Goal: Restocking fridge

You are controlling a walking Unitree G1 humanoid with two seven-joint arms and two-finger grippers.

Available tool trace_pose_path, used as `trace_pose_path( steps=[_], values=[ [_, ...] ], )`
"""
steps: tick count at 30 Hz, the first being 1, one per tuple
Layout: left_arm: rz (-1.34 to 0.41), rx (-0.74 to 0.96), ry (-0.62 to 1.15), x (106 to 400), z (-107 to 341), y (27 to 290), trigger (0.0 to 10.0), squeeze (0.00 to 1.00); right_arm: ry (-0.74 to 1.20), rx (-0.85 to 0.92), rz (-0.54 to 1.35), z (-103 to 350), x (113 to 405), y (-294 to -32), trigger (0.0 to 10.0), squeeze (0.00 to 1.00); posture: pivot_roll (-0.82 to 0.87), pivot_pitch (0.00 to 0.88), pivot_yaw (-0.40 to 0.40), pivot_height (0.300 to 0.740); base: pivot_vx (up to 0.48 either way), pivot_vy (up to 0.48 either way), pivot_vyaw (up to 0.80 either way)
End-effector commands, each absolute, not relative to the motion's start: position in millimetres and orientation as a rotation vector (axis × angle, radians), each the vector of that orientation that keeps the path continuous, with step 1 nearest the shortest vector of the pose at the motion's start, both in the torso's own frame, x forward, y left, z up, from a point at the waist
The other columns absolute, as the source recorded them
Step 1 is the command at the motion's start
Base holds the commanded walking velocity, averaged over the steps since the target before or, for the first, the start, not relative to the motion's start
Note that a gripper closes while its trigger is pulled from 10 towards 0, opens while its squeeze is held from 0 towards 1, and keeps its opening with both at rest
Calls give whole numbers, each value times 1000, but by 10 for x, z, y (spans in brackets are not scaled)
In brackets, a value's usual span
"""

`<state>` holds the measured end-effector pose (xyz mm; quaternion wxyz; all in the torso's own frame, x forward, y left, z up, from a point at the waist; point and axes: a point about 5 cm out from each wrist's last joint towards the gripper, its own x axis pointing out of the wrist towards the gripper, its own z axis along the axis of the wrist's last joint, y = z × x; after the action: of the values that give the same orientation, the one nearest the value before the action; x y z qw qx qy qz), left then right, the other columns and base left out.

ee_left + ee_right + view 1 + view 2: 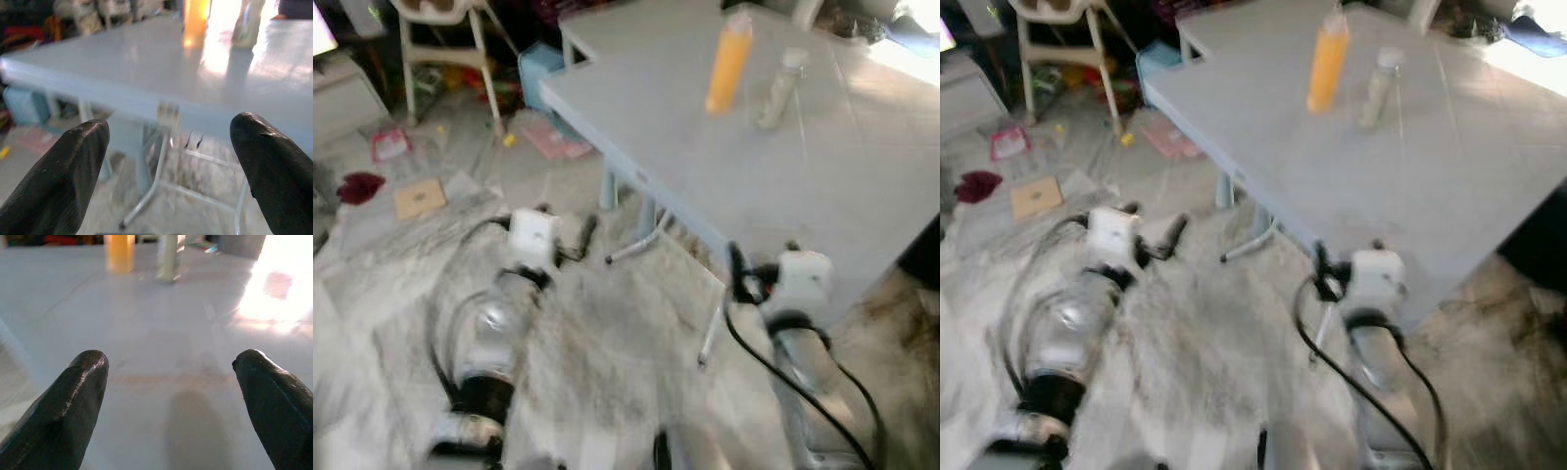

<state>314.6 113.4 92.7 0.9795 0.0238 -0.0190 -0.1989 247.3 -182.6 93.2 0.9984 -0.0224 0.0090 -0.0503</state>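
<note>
Table [862,186]: orange bottle [728,61], pale bottle [779,86] at 12 o'clock.
Left gripper [168,161], right gripper [171,391]: fingers spread, empty.

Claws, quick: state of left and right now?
Left claw: open, holding nothing, short of the table edge.
Right claw: open, holding nothing, over the table top, facing the pale bottle.

one orange bottle [729,62], one pale bottle [779,88], one grey table [705,166], one white chair [440,44]
</note>
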Motion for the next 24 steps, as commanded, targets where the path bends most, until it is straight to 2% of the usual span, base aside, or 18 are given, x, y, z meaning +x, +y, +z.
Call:
trace_pose_path(
  steps=[1, 7, 24],
  values=[
    [-367, 66, -34, 3158, 932, 1248, 10000, 0, 1, -41, -79, 965, 2476, -1747, 10000, 0, -114, 94, 22, 740, 390, 277, -800],
    [-346, 52, -33, 3162, 927, 1260, 10000, 0, -1, -39, -75, 970, 2467, -1743, 10000, 0, -115, 101, 21, 740, 354, 323, -688],
    [-336, 20, -79, 3146, 985, 1206, 10000, 0, -40, -87, -44, 1032, 2474, -1698, 10000, 0, -119, 107, 20, 740, 329, 349, 0]
  ],
)
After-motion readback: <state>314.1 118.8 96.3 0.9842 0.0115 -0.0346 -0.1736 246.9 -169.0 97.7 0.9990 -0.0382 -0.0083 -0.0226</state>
